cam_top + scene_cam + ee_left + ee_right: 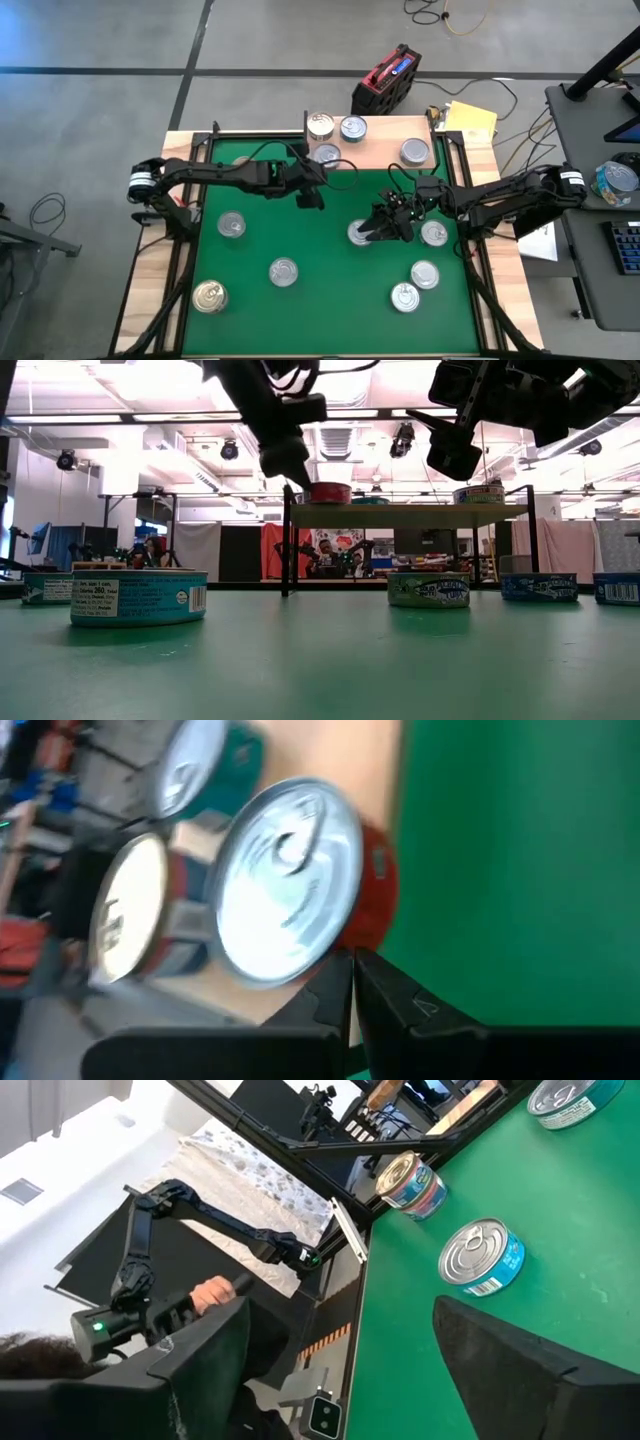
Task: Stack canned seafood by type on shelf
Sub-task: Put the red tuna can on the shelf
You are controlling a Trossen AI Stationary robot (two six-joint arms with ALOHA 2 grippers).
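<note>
Left claw [312,198], fingers closed and empty, beside red-sided can [326,155] on shelf [380,152], upper centre; right claw [385,228] wide at centre.

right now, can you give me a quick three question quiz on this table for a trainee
1. True or false: the left gripper is shut on a can.
2. In the high view, how many cans show on the shelf? A two, B four, C six.
3. Fill in: the gold-topped can sits on the green ____.
Key: 1 false, its fingers meet with nothing between them. 2 B. 3 mat.
</note>
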